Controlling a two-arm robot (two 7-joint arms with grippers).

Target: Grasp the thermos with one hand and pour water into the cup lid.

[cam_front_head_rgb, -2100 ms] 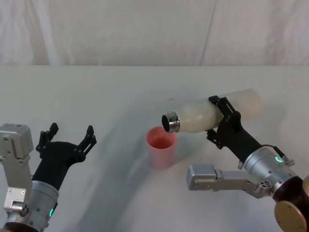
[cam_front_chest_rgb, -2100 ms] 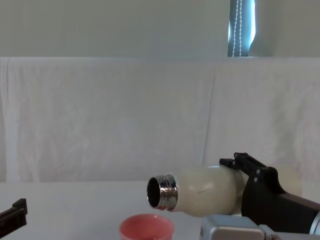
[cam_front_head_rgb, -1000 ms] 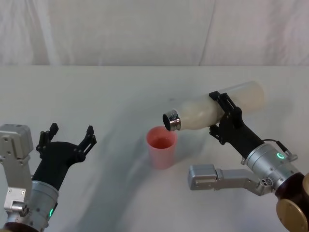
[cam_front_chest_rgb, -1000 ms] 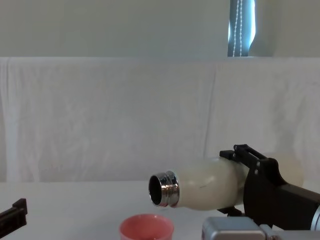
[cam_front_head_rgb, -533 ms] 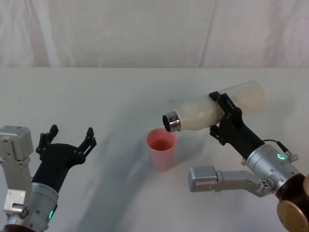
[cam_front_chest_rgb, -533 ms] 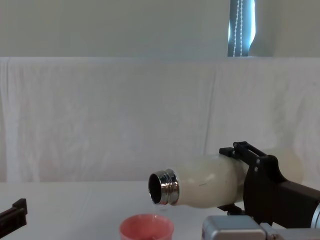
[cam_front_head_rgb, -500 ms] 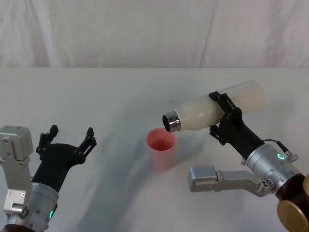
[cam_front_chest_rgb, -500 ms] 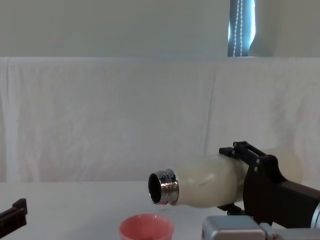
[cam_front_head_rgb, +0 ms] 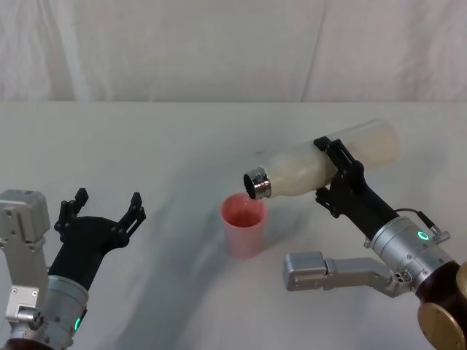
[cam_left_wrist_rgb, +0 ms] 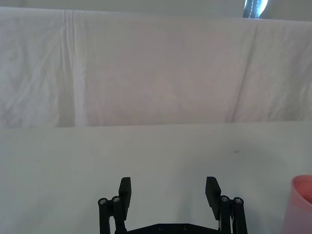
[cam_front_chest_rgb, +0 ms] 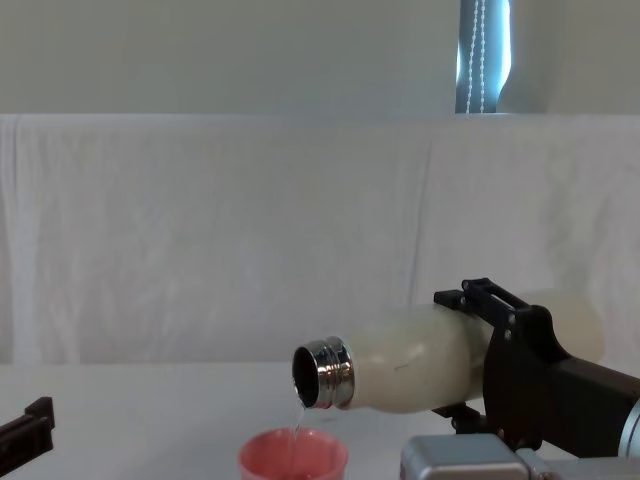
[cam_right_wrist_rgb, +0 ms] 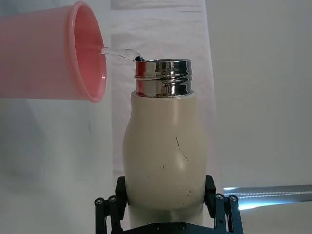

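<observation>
Pouring under way — water runs into the cup

The right hand [cam_front_head_rgb: 330, 177] grips the thermos [cam_front_head_rgb: 321, 166] around its body, tipped neck-down so the mouth hangs over the cup [cam_front_head_rgb: 244, 223] mid-tabletop. The left hand [cam_front_head_rgb: 102, 208] idles spread wide near the left front edge — holding nothing.

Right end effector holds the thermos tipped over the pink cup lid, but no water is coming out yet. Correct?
Not quite. Water is already coming out: the right wrist view shows a thin stream from the thermos neck into the cup lid. The right end effector does hold it tipped over the cup lid.
</observation>
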